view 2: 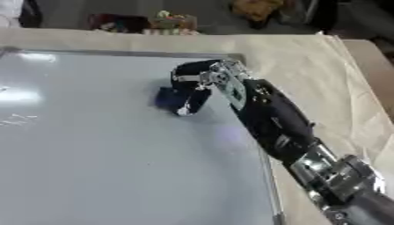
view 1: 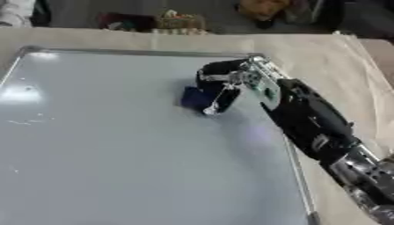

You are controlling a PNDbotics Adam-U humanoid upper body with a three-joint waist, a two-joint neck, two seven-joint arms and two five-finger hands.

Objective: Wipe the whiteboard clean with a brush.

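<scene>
A large whiteboard [view 1: 115, 145] with a metal frame lies flat on the table and fills most of both views. My right hand [view 1: 223, 83] reaches in from the lower right over the board's upper right part. Its fingers curl down round a small dark blue brush [view 1: 195, 98], which rests on the board surface. Faint marks [view 2: 17, 118] show near the board's left side. The left hand shows in no view.
The table [view 1: 331, 61] is covered in beige cloth, showing beyond the board at the top and right. Several colourful items [view 1: 173, 22] lie past the table's far edge.
</scene>
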